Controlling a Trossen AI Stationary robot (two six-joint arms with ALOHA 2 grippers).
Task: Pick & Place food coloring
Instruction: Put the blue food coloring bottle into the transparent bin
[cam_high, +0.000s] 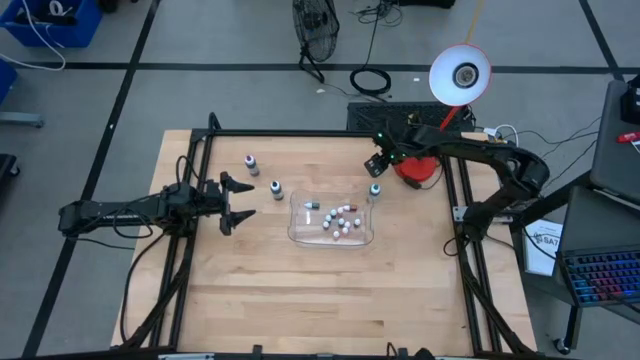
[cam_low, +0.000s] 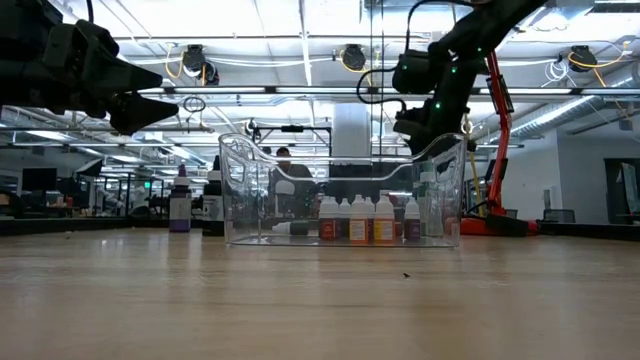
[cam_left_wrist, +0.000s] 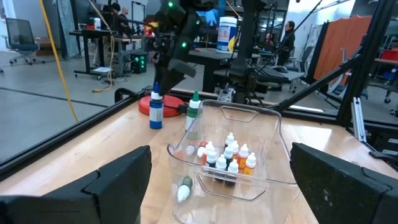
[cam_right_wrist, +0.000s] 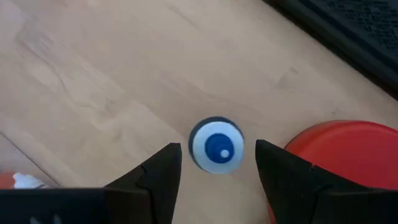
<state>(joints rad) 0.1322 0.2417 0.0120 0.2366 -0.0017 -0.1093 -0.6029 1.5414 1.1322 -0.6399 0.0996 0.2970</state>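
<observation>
We saw the right gripper (cam_right_wrist: 216, 163) poised above a blue-capped food coloring bottle (cam_right_wrist: 216, 145) standing near the far right of the bench (cam_high: 260, 300), beside a red lamp base (cam_high: 418, 170); its jaws stood apart on either side of the cap, not touching it. A teal-capped bottle (cam_high: 375, 189) stood just outside the clear tray (cam_high: 296, 236), and two more bottles (cam_high: 251, 163) stood left of it. Small bottles (cam_high: 340, 222) lay inside the tray. The left gripper (cam_high: 240, 203) waited at the left, jaws wide open and empty.
</observation>
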